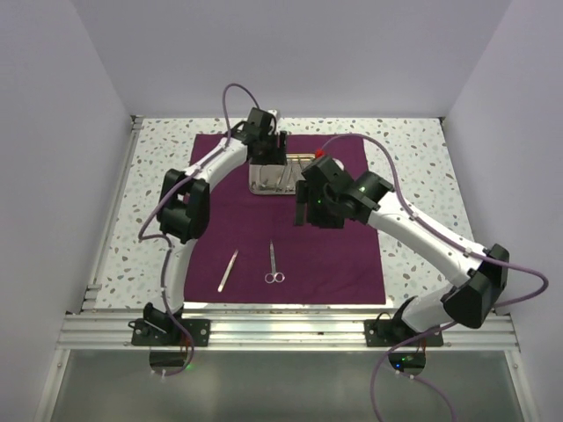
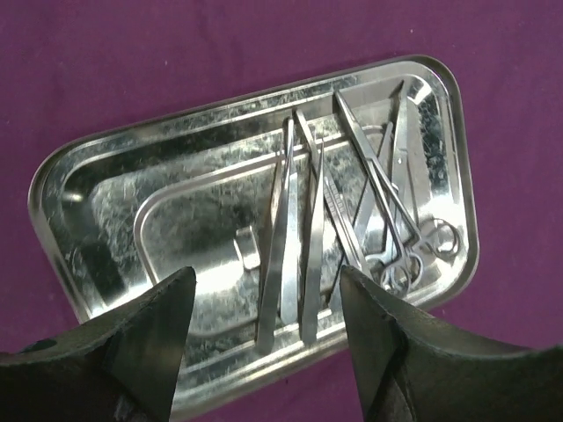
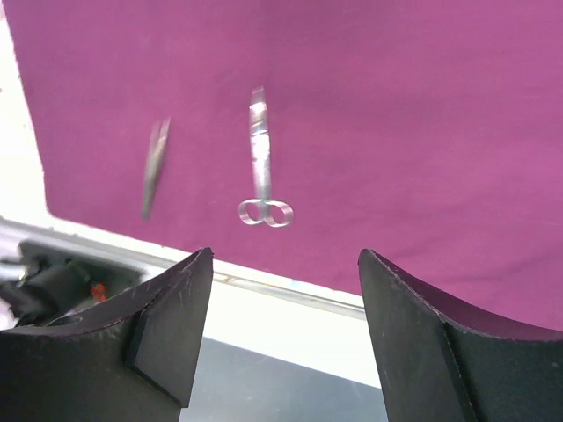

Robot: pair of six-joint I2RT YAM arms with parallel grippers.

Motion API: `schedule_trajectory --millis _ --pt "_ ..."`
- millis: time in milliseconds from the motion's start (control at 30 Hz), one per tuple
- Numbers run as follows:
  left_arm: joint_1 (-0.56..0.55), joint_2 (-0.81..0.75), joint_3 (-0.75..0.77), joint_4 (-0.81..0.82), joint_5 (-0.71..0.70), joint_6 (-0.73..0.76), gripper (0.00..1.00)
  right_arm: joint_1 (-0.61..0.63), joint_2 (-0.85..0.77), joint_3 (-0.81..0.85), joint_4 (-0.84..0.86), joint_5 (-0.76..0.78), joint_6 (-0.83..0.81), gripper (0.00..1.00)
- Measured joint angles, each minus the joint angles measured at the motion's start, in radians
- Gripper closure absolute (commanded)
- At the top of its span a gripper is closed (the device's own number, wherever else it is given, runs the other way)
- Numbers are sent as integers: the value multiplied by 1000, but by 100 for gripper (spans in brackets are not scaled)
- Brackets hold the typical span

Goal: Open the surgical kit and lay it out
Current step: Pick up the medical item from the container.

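Note:
The surgical kit's dark purple cloth (image 1: 325,255) lies spread flat on the table. A shiny steel tray (image 1: 259,187) sits on its far part. In the left wrist view the tray (image 2: 176,176) holds two tweezers (image 2: 290,237) and ring-handled forceps (image 2: 396,220). My left gripper (image 2: 268,277) hangs open over the tray's near rim, touching nothing. Ring-handled scissors (image 1: 275,264) and a single pair of tweezers (image 1: 228,271) lie on the near part of the cloth. My right gripper (image 3: 286,255) is open and empty, raised above the cloth (image 3: 396,132), with the scissors (image 3: 261,167) beyond its fingertips.
Speckled table top (image 1: 413,149) shows around the cloth. An aluminium rail (image 1: 290,330) runs along the near edge by the arm bases. White walls close in the left, right and back. The left arm (image 1: 189,207) arches over the cloth's left side.

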Motion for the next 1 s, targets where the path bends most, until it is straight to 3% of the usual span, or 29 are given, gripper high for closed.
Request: schedule_trajectory --millis 267,500,800,967,1000 --pt "-11 161 147 -19 -19 26 31 -166 -50 -55 -72 30 -47 32" --pt "-32 234 264 -54 -100 60 34 -208 -51 -62 -87 26 -93 35" --pt "-55 245 279 -91 -200 107 53 -275 -4 -48 -87 -5 -151 39" --pt "-55 257 279 -95 -218 122 70 -299 26 -25 -86 -24 -180 43" --pt "-55 258 279 -95 -220 126 77 -303 27 -21 -86 -26 -185 43"
